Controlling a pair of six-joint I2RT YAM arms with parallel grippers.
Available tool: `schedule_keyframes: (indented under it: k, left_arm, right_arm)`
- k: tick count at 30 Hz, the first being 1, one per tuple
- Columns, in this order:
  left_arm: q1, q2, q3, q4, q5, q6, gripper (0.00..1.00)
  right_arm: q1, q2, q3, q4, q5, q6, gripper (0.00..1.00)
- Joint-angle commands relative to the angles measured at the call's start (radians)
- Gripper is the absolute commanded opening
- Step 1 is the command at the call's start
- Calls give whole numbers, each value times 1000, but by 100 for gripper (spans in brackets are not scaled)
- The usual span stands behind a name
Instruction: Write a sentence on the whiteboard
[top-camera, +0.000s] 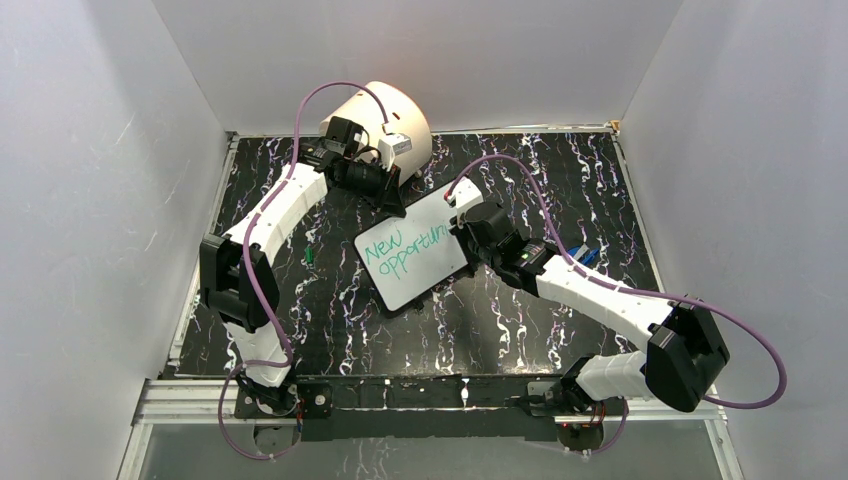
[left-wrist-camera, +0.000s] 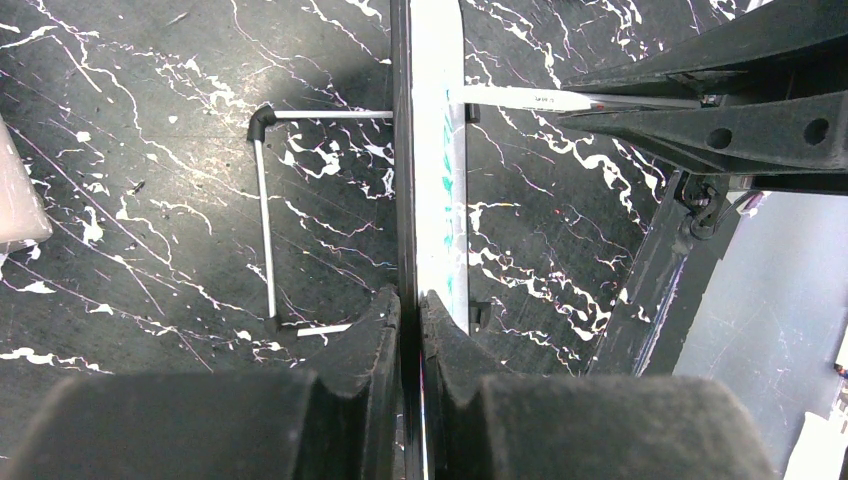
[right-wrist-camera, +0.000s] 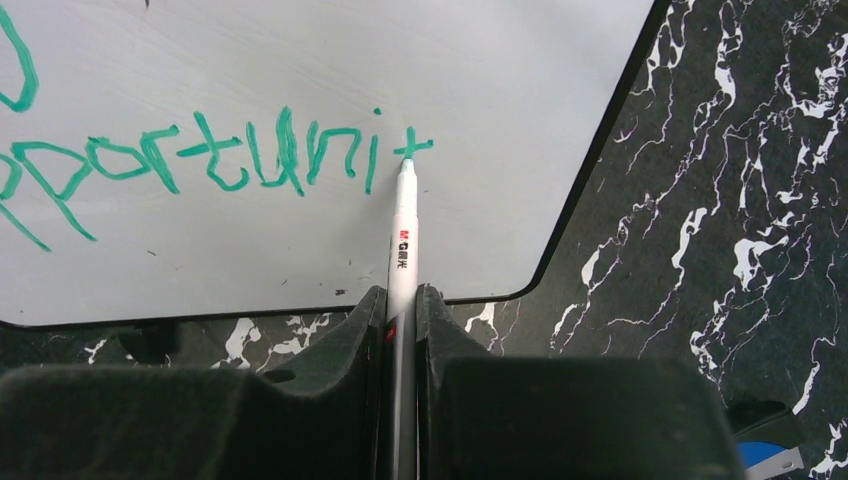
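Mid-word at the middle of the black marbled table: my left gripper is clenched on the edge of the whiteboard, both fingers pressed against the thin black rim near the middle of the board's far long side. My right gripper grasps a white marker tightly between its pads. The marker's green tip touches the board at the crossbar of a final "t". The sentence runs in slanted green handwriting over two lines – "New" above, "opportunit" below – and covers the left part of the board, while its right part is bare white. The board lies askew on the table, its long sides running from near left to far right, between my two arms. From my left wrist it shows edge-on, with a thin wire stand jutting from its back onto the table. A big cream cylinder lies just beyond my left gripper at the far edge of the table. A small green object rests on the table left of the board – what it is I cannot tell – and something blue shows beside my right forearm.
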Motion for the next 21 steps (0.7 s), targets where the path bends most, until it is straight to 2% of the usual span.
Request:
schedule_keyframes:
  k: [1,21]
  left_arm:
    - [-34,39,-19,-115,-31,30,0]
    - [-34,37,-19,-116,-31,33,0]
  right_arm:
    - [-6,2,3,-8,-17,8,0]
    - [-6,20,7,8,46,2,0]
